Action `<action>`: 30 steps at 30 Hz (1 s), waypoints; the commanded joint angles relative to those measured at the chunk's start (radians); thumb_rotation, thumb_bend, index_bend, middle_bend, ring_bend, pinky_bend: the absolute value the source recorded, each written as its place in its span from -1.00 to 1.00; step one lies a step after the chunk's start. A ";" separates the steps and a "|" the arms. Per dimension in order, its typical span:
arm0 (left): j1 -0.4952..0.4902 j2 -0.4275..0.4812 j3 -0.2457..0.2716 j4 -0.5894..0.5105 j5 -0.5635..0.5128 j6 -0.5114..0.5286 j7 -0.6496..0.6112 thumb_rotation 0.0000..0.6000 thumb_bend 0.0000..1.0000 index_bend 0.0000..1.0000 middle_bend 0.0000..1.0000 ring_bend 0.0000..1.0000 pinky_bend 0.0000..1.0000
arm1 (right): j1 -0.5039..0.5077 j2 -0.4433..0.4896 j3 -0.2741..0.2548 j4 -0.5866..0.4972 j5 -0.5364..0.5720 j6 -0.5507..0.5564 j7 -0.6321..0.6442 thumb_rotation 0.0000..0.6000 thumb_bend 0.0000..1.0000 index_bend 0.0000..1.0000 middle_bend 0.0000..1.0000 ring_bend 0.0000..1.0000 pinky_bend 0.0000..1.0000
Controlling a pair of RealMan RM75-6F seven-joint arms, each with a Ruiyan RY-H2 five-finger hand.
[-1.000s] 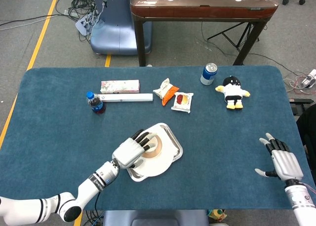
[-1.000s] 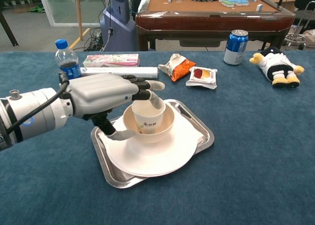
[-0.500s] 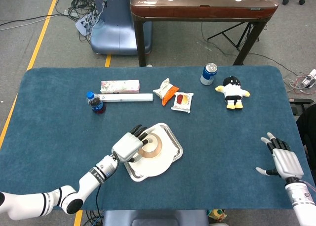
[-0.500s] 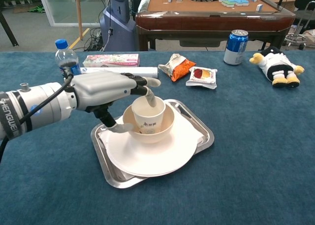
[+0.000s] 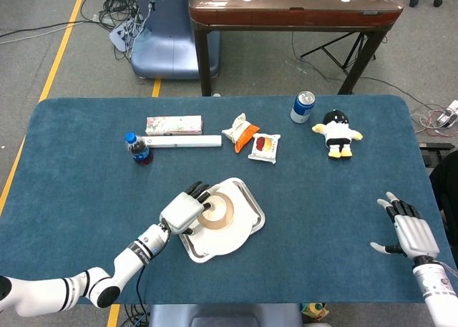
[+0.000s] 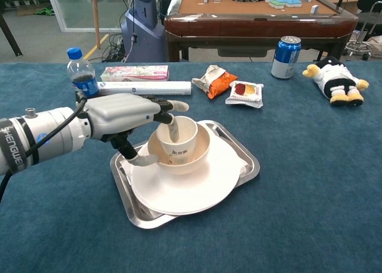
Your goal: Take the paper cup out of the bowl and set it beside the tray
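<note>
Chest view: paper cup (image 6: 181,141) in bowl (image 6: 200,154), left robot hand (image 6: 128,114) touching its rim

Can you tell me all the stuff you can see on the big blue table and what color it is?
paper cup: 1, white, standing in the bowl
bowl: 1, beige, on the plate
plate: 1, white, on the tray
tray: 1, silver, near the front middle of the table
bottle: 1, blue cap, dark drink, back left
box: 1, pink flowery, beside the bottle
long packet: 1, white, in front of the box
snack bags: 2, one orange, one white and red, back middle
can: 1, blue, back right
plush toy: 1, black, white, yellow, lying beside the can
table: 1, blue cloth
left hand: 1, grey, fingers at the cup's rim
right hand: 1, grey, fingers apart, right edge
</note>
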 commanded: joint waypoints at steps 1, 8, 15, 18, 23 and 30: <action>0.000 -0.001 0.002 0.001 0.002 0.003 -0.003 1.00 -0.36 -0.24 -1.00 -1.00 -1.00 | 0.000 -0.001 0.000 0.001 0.001 0.001 -0.002 1.00 -0.59 -1.00 -1.00 -1.00 -1.00; -0.002 -0.002 0.007 0.005 0.016 0.015 -0.021 1.00 -0.36 -0.05 -1.00 -1.00 -1.00 | 0.002 -0.004 0.000 0.005 0.007 -0.002 -0.007 1.00 -0.59 -1.00 -1.00 -1.00 -1.00; -0.004 -0.001 0.011 0.005 0.025 0.020 -0.038 1.00 -0.36 0.06 -1.00 -1.00 -1.00 | 0.003 -0.004 0.000 0.005 0.008 0.000 -0.008 1.00 -0.59 -1.00 -1.00 -1.00 -1.00; -0.003 0.003 0.012 0.001 0.029 0.025 -0.044 1.00 -0.36 0.08 -1.00 -1.00 -1.00 | 0.004 -0.005 -0.001 0.006 0.009 -0.002 -0.010 1.00 -0.59 -1.00 -1.00 -1.00 -1.00; -0.003 0.012 0.015 -0.008 0.036 0.031 -0.051 1.00 -0.36 0.11 -1.00 -1.00 -1.00 | 0.005 -0.006 -0.002 0.007 0.011 -0.003 -0.014 1.00 -0.59 -1.00 -1.00 -1.00 -1.00; -0.001 0.024 0.014 -0.029 0.034 0.042 -0.042 1.00 -0.36 0.13 -1.00 -1.00 -1.00 | 0.004 -0.006 -0.001 0.004 0.008 0.005 -0.016 1.00 -0.59 -1.00 -1.00 -1.00 -1.00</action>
